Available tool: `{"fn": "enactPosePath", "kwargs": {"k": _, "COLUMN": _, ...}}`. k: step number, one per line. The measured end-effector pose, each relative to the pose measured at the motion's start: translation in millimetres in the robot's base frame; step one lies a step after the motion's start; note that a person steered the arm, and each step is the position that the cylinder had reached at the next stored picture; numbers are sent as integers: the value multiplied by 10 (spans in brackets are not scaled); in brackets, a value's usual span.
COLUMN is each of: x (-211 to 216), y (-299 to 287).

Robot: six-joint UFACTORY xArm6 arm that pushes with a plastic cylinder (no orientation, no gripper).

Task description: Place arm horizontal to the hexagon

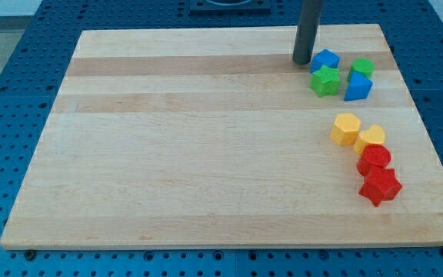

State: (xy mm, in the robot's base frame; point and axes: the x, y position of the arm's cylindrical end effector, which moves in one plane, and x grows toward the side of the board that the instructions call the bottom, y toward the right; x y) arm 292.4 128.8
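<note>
The yellow hexagon (345, 128) lies at the view's right, middle height, on the wooden board (191, 138). A yellow heart-like block (371, 139) touches its lower right. Below them sit a red round block (374, 159) and a red star (380, 186). My tip (302, 61) rests on the board near the view's top right, well above and a little left of the hexagon. It stands just left of a blue block (326, 59) and above a green star (325, 81).
A green block (362, 68) and a blue block (358, 87) lie right of the green star. The board's right edge runs close to these blocks. A blue perforated table (21, 115) surrounds the board.
</note>
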Motion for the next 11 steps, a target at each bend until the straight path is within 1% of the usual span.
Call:
{"fn": "enactPosePath", "kwargs": {"k": 3, "x": 123, "y": 285}}
{"fn": "enactPosePath", "kwargs": {"k": 4, "x": 178, "y": 320}}
{"fn": "enactPosePath", "kwargs": {"k": 5, "x": 178, "y": 232}}
{"fn": "enactPosePath", "kwargs": {"k": 6, "x": 103, "y": -382}}
{"fn": "enactPosePath", "kwargs": {"k": 7, "x": 180, "y": -1102}}
{"fn": "enactPosePath", "kwargs": {"k": 8, "x": 778, "y": -1415}}
{"fn": "enactPosePath", "kwargs": {"k": 9, "x": 1349, "y": -1470}}
{"fn": "enactPosePath", "kwargs": {"k": 11, "x": 1442, "y": -1488}}
